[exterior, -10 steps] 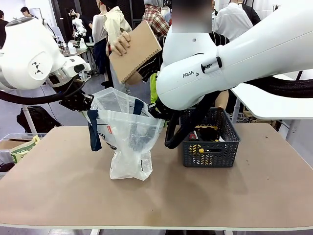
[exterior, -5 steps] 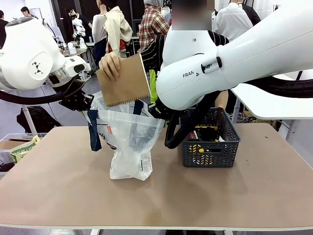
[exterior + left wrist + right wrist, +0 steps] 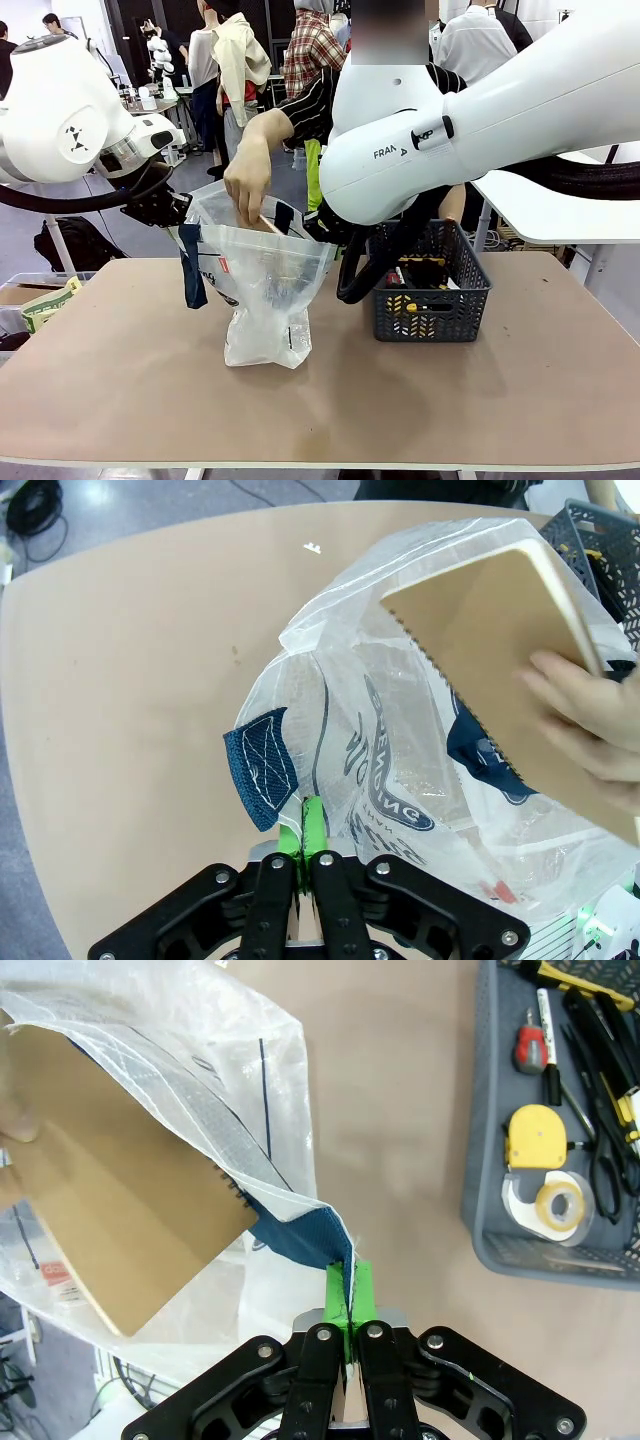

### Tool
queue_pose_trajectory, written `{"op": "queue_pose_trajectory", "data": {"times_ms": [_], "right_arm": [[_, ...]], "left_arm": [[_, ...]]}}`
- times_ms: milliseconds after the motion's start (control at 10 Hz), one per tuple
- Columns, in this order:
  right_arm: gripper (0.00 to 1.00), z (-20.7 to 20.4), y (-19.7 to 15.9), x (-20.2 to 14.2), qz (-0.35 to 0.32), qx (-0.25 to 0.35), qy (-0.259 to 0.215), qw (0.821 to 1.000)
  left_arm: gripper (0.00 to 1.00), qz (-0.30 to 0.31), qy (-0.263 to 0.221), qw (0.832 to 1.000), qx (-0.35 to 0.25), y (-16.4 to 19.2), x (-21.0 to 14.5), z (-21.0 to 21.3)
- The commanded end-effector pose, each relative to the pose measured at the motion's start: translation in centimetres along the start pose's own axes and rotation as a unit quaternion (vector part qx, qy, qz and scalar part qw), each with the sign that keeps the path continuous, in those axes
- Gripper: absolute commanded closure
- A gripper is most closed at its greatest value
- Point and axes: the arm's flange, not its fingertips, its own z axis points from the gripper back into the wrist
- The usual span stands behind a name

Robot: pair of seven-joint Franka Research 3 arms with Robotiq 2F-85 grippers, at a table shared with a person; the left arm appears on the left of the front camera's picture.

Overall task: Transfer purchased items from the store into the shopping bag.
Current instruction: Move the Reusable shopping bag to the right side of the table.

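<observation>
Notebook (image 3: 490, 650), brown-covered and spiral-bound, sat half inside the shopping bag (image 3: 265, 300) at centre frame, gripped by a person's hand (image 3: 247, 190). Both the left gripper (image 3: 306, 820) and the right gripper (image 3: 349, 1282) were clenched on the bag's rim, holding its mouth wide; the grey basket (image 3: 432, 312) stood just right of it.

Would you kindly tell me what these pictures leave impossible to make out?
Left wrist view: one corner of the brown spiral-bound notebook, cut by the right edge and covered by the person's hand.
Front view: what lies inside the translucent whitish plastic bag, hazy through crumpled film.
Front view: the dark grey mesh basket's contents, screened by its lattice and the right arm.
</observation>
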Motion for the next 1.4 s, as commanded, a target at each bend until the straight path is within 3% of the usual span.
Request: {"op": "queue_pose_trajectory", "data": {"times_ms": [0, 1300], "right_arm": [[1.0, -0.06, -0.2, -0.05, -0.001, -0.001, -0.001, 1.0], [1.0, -0.06, -0.2, -0.05, -0.001, -0.001, -0.001, 1.0]], "left_arm": [[1.0, 0.004, -0.005, 1.0, 0.0, 0.37, 0.01, 0.11], [1.0, 0.004, -0.005, 1.0, 0.0, 0.37, 0.01, 0.11]]}}
